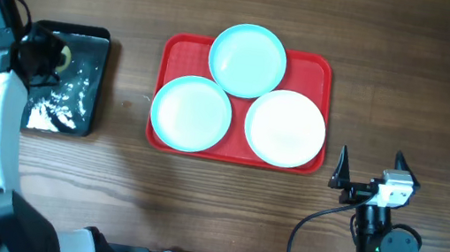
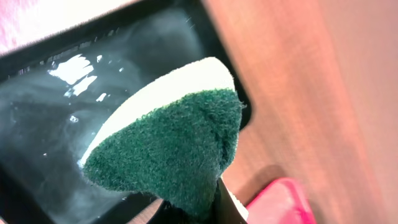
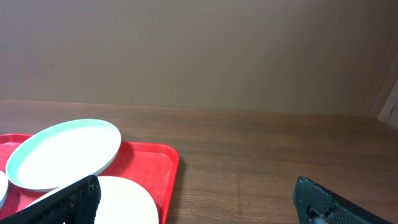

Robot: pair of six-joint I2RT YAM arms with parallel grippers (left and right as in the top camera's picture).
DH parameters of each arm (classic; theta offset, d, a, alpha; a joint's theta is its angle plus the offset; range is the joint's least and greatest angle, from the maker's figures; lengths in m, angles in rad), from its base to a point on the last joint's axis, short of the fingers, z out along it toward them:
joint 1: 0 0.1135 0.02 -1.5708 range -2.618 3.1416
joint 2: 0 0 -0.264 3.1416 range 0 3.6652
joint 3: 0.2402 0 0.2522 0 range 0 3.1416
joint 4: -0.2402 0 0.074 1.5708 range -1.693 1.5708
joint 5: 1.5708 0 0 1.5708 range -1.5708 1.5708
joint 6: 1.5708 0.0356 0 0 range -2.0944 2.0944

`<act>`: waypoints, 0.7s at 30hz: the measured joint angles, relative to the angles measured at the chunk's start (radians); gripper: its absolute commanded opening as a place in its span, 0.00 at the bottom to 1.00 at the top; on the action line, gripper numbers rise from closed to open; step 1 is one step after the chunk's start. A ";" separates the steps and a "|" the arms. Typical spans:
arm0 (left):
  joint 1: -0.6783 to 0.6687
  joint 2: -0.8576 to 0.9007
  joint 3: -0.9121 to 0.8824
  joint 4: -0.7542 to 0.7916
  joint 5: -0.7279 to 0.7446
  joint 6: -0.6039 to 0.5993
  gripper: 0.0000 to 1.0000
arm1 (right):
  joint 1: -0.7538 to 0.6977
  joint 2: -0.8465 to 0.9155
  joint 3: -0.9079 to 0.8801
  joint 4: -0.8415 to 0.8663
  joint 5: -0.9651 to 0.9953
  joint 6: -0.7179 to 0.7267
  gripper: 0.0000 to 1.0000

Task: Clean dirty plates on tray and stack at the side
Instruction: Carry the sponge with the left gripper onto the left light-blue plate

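Overhead, left hand (image 1: 45,59) is clutching a sponge (image 2: 168,146), well apart from the plates (image 1: 247,60); right hand (image 1: 371,162) is resting open, empty.

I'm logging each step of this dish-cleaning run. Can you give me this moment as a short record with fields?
red tray: holds all three plates
plates: back plate overlaps front-left plate and front-right plate
left gripper: fingers shut on sponge, over black tray
black tray: wet, white light glints
right gripper: fingers open, empty, beside red tray's near right corner
side stack: none yet
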 measured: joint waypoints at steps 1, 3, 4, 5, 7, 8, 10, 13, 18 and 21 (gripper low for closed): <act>0.000 -0.010 0.002 0.005 -0.002 0.003 0.04 | 0.000 0.000 0.000 0.000 0.000 0.000 1.00; -0.002 0.013 -0.011 0.049 -0.021 0.005 0.04 | 0.000 0.000 0.000 0.000 0.000 0.000 1.00; -0.005 0.037 -0.029 0.095 -0.034 0.006 0.04 | 0.000 0.000 0.000 0.000 0.000 0.000 1.00; -0.005 0.085 -0.048 0.117 -0.042 0.007 0.04 | 0.000 0.000 0.000 0.000 0.000 0.000 1.00; -0.005 0.153 -0.071 0.107 -0.046 0.007 0.04 | 0.000 0.000 0.000 0.000 0.000 0.000 1.00; -0.005 0.182 -0.082 0.093 -0.047 0.007 0.04 | 0.000 0.000 0.000 0.000 0.000 0.000 1.00; -0.004 0.200 -0.098 0.059 -0.045 0.007 0.04 | 0.000 0.000 0.000 0.000 0.000 0.000 1.00; -0.004 0.142 -0.095 0.018 -0.029 0.007 0.04 | 0.000 0.000 0.000 0.000 0.000 0.000 1.00; 0.001 -0.154 -0.076 0.010 0.090 0.008 0.04 | 0.000 0.000 0.000 0.000 0.000 0.000 1.00; -0.013 -0.352 -0.051 0.011 0.162 0.008 0.04 | 0.000 0.000 0.000 0.000 0.000 0.000 1.00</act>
